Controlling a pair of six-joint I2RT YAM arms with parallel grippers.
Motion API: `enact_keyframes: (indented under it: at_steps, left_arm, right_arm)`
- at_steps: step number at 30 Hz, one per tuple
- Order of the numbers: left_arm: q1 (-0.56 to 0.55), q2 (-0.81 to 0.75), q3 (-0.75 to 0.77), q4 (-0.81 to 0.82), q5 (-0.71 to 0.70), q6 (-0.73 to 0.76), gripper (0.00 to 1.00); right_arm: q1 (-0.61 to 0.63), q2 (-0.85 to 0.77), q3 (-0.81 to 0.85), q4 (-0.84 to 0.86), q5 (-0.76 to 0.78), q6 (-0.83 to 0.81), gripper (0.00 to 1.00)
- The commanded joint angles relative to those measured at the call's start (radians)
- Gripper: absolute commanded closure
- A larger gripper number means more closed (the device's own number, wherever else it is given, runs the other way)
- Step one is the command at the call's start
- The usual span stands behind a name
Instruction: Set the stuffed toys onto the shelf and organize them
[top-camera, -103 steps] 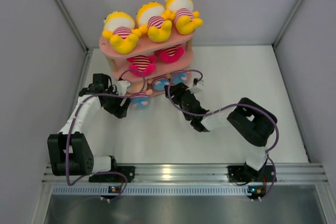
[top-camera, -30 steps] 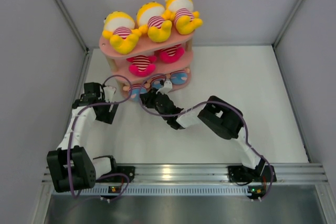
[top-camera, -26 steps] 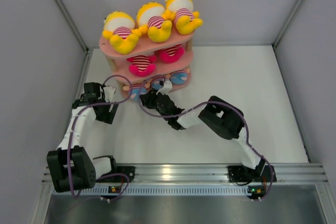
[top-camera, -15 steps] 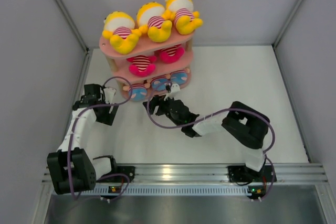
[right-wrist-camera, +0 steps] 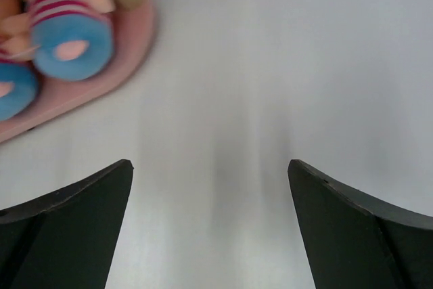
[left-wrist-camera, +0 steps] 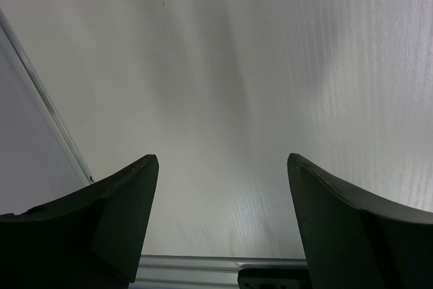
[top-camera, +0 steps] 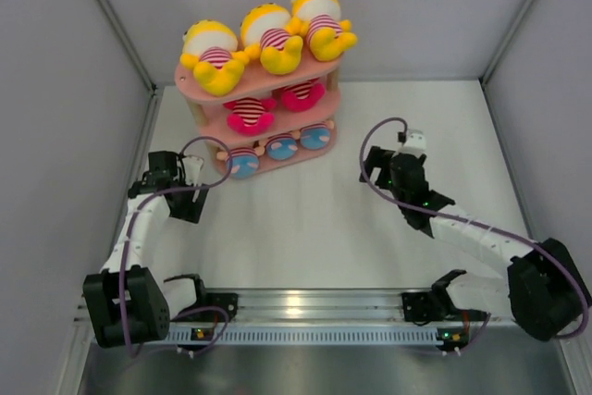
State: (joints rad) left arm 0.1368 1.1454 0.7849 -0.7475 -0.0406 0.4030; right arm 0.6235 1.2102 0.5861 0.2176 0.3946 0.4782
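**White worktop, grey walls, a metal rail**

The white worktop (top-camera: 305, 238) fills the middle of the frame, matt and faintly ribbed in the close views. Pale grey walls close it in: a left panel (top-camera: 55, 117), a right panel (top-camera: 550, 108) and a back panel (top-camera: 416, 6) across the top. Slim metal struts (top-camera: 115, 23) slant down from the two upper corners. Along the bottom edge lies a silver aluminium rail (top-camera: 314, 304), with a darker grey strip (top-camera: 324, 372) below it.

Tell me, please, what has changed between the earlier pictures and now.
The right hand opened, left the blue-bottomed dolls on the bottom tier of the shelf and swung away to the right. The left hand eased back a little from the shelf. The upper dolls did not move.
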Motion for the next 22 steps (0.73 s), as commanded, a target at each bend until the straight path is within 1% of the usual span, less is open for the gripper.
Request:
enact_keyframes:
  at_steps: [1, 2, 3, 6, 11, 22]
  left_arm:
    - [0.006, -0.038, -0.012, 0.033, 0.036, -0.026, 0.17]
    - [0.006, -0.042, -0.016, 0.033, 0.036, -0.024, 0.17]
    - [0.006, -0.042, -0.018, 0.031, 0.036, -0.024, 0.17]
    - [0.004, -0.046, -0.007, 0.031, 0.033, -0.027, 0.17]
    - [0.006, -0.039, 0.025, 0.019, -0.01, -0.041, 0.17]
    - [0.006, -0.023, 0.031, 0.019, 0.002, -0.044, 0.17]
  right_arm:
    - [-0.195, -0.08, -0.038, -0.207, -0.036, -0.039, 0.02]
    - [-0.246, -0.09, -0.045, -0.214, -0.054, -0.039, 0.02]
    - [-0.333, -0.113, -0.051, -0.215, -0.056, -0.039, 0.02]
    - [-0.422, -0.165, -0.083, -0.215, -0.063, -0.049, 0.01]
    - [-0.446, -0.205, -0.1, -0.213, -0.053, -0.064, 0.01]
    - [-0.446, -0.207, -0.106, -0.204, -0.036, -0.075, 0.0]
